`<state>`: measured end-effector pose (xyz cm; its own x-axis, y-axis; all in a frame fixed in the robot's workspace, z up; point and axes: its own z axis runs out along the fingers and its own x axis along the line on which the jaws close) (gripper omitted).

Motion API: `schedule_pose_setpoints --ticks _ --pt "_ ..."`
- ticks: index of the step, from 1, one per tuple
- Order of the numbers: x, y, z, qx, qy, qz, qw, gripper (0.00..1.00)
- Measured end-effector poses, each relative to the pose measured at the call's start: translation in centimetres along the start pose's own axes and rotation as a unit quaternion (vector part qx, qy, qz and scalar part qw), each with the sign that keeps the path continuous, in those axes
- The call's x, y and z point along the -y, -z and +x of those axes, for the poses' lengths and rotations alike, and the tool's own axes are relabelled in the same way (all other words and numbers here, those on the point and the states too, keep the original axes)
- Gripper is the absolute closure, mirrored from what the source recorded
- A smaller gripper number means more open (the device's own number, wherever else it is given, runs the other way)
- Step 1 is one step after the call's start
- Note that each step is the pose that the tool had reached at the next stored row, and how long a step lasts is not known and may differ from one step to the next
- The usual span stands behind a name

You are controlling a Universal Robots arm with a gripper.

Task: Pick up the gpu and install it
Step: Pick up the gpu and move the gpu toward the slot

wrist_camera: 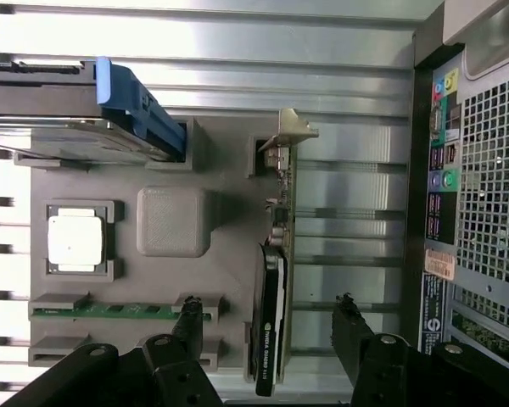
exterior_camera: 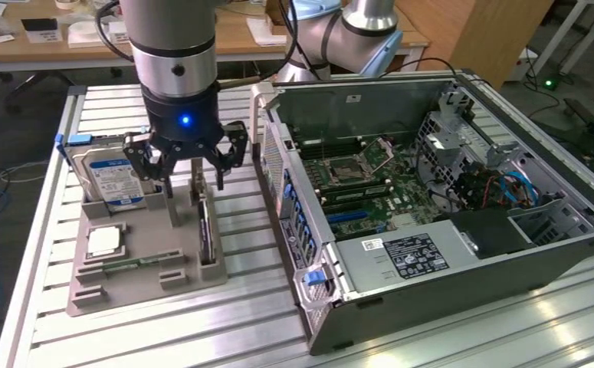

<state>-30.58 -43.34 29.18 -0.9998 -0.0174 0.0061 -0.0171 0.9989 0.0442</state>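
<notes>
Wrist view: the gpu (wrist_camera: 276,280) stands in its slot, not yet gripped.
We see it on edge along the case-side rim of the grey holder tray (wrist_camera: 229,254), its bracket (wrist_camera: 293,129) at the far end from the gripper (wrist_camera: 269,307), whose fingers are spread wide either side of the card, clear of it. We judge pickup and install both undone. Exterior view adds the opened computer case (exterior_camera: 430,199), its motherboard (exterior_camera: 363,184) exposed.

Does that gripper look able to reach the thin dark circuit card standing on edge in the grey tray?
Probably yes: the open gripper hangs just above the circuit card, a finger either side, nothing between them.
</notes>
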Motion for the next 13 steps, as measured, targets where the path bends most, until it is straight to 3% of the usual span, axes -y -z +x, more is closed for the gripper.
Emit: schedule_pose_setpoints --ticks 13 --pt "0.09 -1.40 0.0 0.0000 0.000 0.0001 1.0000 0.28"
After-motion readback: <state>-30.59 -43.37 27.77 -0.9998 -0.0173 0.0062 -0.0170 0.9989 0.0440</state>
